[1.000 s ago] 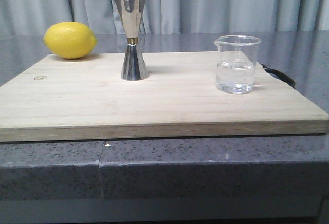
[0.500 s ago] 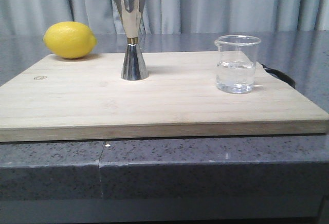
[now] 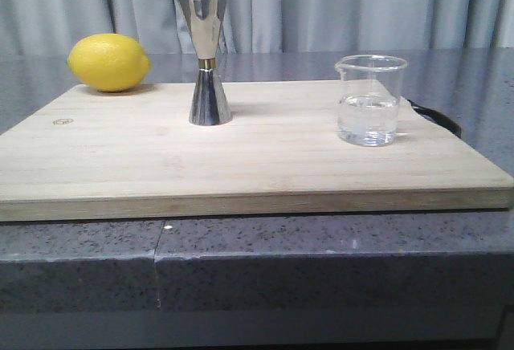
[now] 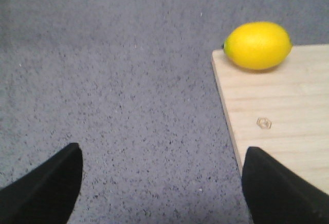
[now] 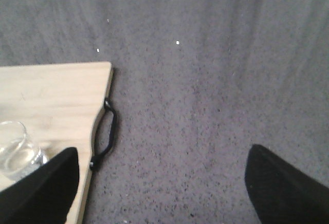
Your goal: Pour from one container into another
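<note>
A small clear glass beaker [image 3: 369,99], partly filled with clear liquid, stands upright at the right of the wooden board [image 3: 265,165]. The tall steel jigger [image 3: 207,54] with a brass band at its waist stands upright near the board's back middle. Neither arm shows in the front view. In the left wrist view my left gripper [image 4: 163,183] is open over the grey counter, just off the board's left edge. My right gripper [image 5: 163,183] is open above the counter, off the board's right edge; the beaker [image 5: 16,149] sits at that view's border beside one finger.
A yellow lemon [image 3: 109,62] lies at the board's back left corner and also appears as the lemon [image 4: 258,45] in the left wrist view. A black handle [image 5: 105,131] is fixed to the board's right edge. Grey speckled counter [image 3: 321,270] surrounds the board; curtains hang behind.
</note>
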You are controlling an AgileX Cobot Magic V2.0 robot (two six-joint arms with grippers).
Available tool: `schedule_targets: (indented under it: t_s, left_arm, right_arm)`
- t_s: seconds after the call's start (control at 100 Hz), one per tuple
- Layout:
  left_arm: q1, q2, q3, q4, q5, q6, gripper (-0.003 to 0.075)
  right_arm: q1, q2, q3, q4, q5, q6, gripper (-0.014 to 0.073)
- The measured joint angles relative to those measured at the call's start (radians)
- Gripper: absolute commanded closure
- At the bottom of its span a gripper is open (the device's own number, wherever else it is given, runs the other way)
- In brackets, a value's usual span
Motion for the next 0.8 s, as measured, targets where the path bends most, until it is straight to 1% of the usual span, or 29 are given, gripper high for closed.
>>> schedule_targets:
  t_s: [0.18,0.23,0.3,0.44,0.61,0.7,0.8]
  left_arm:
    - [0.0,0.138,-0.019,-0.05,0.062,0.012,0.0134]
    - [0.0,0.176,-0.019,-0.084,0.064,0.053,0.0134]
    - [0.0,0.226,-0.019,-0.164,0.062,0.151,0.0134]
    - [0.0,0.317,-0.019,-0.416,0.032,0.43,0.0134]
    - [0.0,0.418,-0.02,-0.814,0.016,0.87,0.0134]
    - [0.0,0.476,-0.021,-0.994,0.016,1.099,0.0134]
    - [0.0,0.544,-0.021,-1.194,0.045,1.326,0.0134]
  right_arm:
    - [0.0,0.085,-0.015,0.0,0.054,0.0,0.0001]
    - [0.0,0.097,-0.015,0.0,0.055,0.0,0.0001]
    - [0.0,0.106,-0.015,0.0,0.055,0.0,0.0001]
    - [0.0,0.109,-0.015,0.0,0.051,0.0,0.0001]
    - [0.0,0.109,-0.013,0.0,0.042,0.0,0.0001]
    - [0.0,0.109,-0.011,0.0,0.038,0.0,0.0001]
    - [0.0,0.109,-0.011,0.0,0.03,0.0,0.0001]
